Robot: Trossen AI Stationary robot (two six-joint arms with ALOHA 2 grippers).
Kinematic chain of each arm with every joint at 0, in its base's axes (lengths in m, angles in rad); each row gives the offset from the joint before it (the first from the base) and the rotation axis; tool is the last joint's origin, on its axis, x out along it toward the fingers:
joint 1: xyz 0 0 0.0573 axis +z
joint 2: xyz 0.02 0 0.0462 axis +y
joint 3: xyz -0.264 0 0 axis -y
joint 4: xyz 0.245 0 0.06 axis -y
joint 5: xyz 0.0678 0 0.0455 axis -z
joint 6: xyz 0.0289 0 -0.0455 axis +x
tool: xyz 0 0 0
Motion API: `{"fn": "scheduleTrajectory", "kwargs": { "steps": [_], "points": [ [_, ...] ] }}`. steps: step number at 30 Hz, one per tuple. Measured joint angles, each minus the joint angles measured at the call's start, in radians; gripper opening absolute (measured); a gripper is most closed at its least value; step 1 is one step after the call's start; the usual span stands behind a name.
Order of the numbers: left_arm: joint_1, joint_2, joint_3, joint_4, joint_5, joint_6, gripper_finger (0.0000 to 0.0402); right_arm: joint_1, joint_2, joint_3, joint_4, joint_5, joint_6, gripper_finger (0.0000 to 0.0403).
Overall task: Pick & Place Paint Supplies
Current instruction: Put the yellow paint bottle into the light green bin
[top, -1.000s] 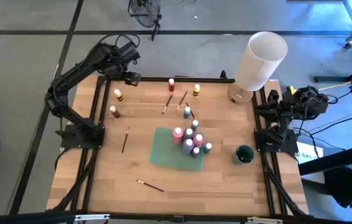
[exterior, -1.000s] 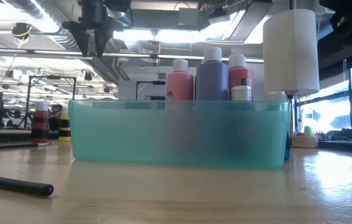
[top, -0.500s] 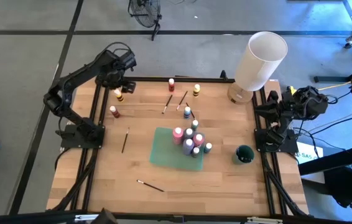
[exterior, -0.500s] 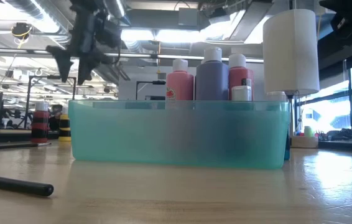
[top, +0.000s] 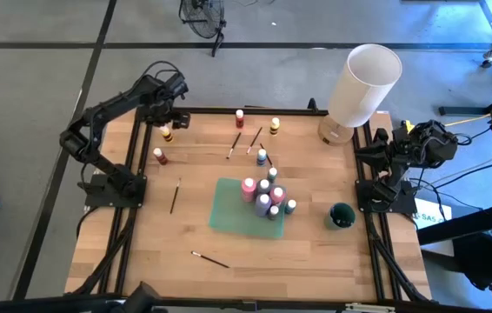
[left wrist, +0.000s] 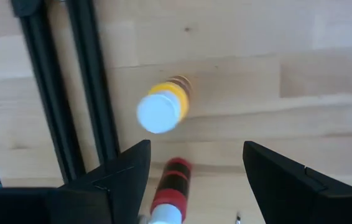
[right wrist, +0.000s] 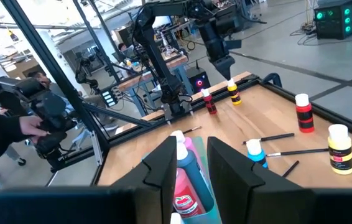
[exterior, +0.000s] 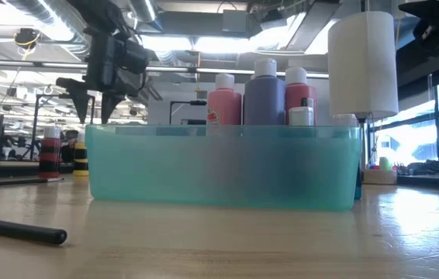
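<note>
A yellow paint bottle [top: 167,133] with a white cap [left wrist: 158,112] stands upright on the table near its far left corner. A red bottle [top: 159,156] stands just nearer. My left gripper [top: 167,120] hangs open a little above the yellow bottle and points straight down; in the low view the left gripper [exterior: 93,116] is still well over the bottle [exterior: 80,158]. More bottles stand in the green tray [top: 227,216]. Loose bottles [top: 262,156] and brushes [top: 235,145] lie behind it. My right gripper [right wrist: 193,143] waits at the right edge, its fingers slightly apart and holding nothing.
A tall white cylinder [top: 363,83] stands at the far right corner, and a dark green cup [top: 342,215] sits near the right edge. Two brushes [top: 175,196] [top: 209,259] lie on bare wood left of and in front of the tray. A person [right wrist: 5,127] stands beyond the table's left side.
My left gripper has come down and moved from above the far rail to a spot over the yellow bottle. It has turned somewhat on the way. Its fingers have stayed open.
</note>
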Motion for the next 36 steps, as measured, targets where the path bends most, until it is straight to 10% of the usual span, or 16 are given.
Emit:
{"fn": "scheduleTrajectory", "kwargs": {
  "steps": [36],
  "points": [
    [0.092, -0.003, -0.085, 0.079, -0.013, -0.029, 0.0251, 0.000, 0.000, -0.037, 0.000, -0.011, 0.042, 0.0092]
  ]
}}
